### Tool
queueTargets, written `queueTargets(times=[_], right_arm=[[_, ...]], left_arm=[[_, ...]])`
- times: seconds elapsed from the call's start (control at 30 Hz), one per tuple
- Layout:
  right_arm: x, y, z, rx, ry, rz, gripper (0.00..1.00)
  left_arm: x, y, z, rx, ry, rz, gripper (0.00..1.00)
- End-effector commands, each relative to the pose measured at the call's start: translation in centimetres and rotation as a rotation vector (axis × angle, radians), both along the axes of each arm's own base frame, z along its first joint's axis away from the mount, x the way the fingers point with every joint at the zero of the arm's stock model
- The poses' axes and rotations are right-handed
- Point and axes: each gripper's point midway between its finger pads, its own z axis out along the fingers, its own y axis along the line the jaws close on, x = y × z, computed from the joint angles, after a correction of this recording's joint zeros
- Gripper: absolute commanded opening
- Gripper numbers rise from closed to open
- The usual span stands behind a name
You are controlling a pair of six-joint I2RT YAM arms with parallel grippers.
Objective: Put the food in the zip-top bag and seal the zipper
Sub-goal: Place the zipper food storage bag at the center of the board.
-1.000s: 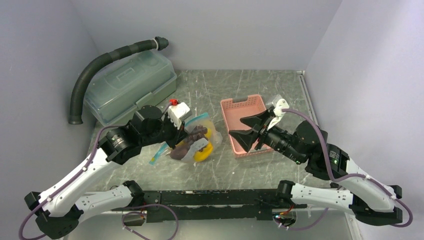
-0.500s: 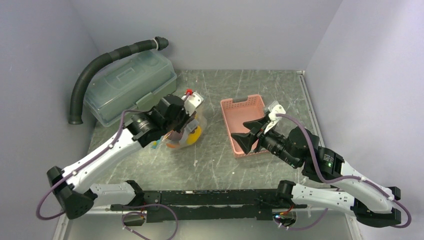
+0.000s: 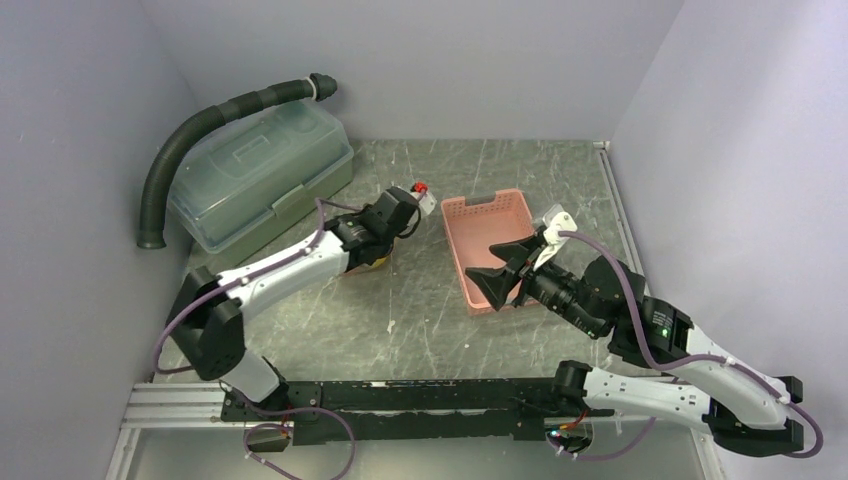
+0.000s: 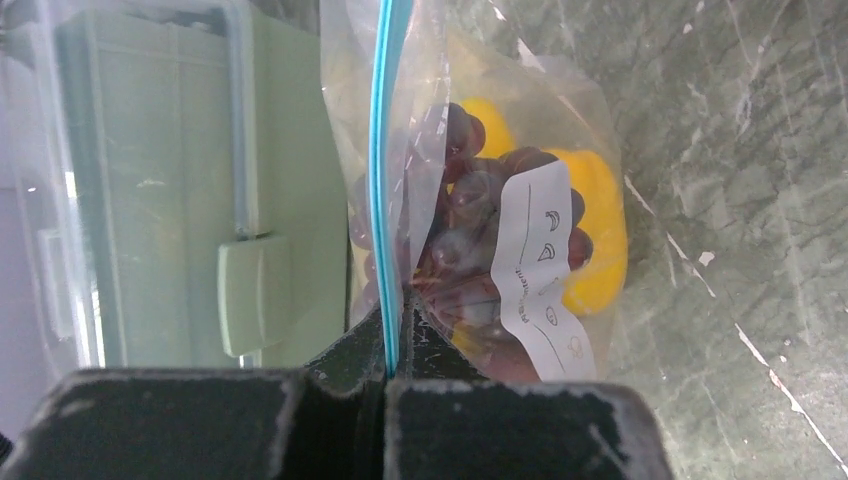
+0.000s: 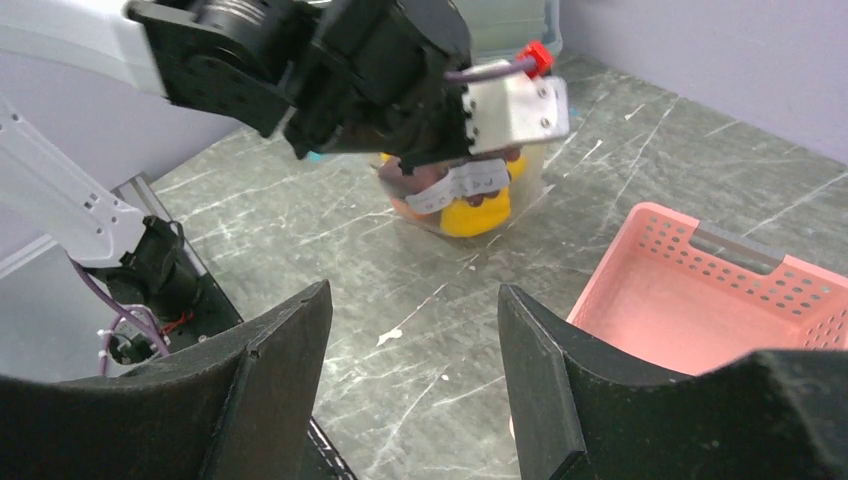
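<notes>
Since a second ago my left pincer (image 4: 385, 335) has carried the bag (image 4: 470, 120) farther off, just right of the green box (image 4: 150, 150). It is clamped on the teal zipper (image 4: 378, 150). My right pincer (image 5: 412, 310) gapes wide by the pink basket (image 5: 700, 290). The thin, floppy, slippery film looks to sag under the smooth, light fruit (image 4: 595, 210), so I judge the stiffer strip the best hold.

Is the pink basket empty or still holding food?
Empty where visible: the pink basket shows bare floor; the right gripper hides its near end.

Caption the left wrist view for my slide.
Left gripper shut on the teal zipper of the zip-top bag holding a grape bunch and yellow fruit.
</notes>
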Motion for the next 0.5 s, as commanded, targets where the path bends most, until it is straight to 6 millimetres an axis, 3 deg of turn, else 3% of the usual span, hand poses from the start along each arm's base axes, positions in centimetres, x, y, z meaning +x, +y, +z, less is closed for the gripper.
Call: queueTargets(times=[0.0, 0.17, 0.3, 0.47], right_arm=[[-0.3, -0.3, 1.1, 0.034, -0.033, 0.012, 0.65], [-0.4, -0.8, 1.0, 0.033, -0.038, 0.01, 0.66], [-0.3, -1.4, 1.0, 0.034, -0.053, -0.009, 0.68], [-0.2, -1.8, 1.1, 0.022, -0.057, -0.018, 0.69]], left_arm=[[1.5, -1.5, -0.1, -0.027, -0.025, 0.011, 0.0], [0.2, -3.5, -2.6, -0.058, 0.05, -0.012, 0.0], [-2.1, -5.7, -4.7, -0.059, 0.118, -0.027, 0.0], [-4.5, -7.0, -7.0, -0.089, 0.195, -0.006, 0.0]])
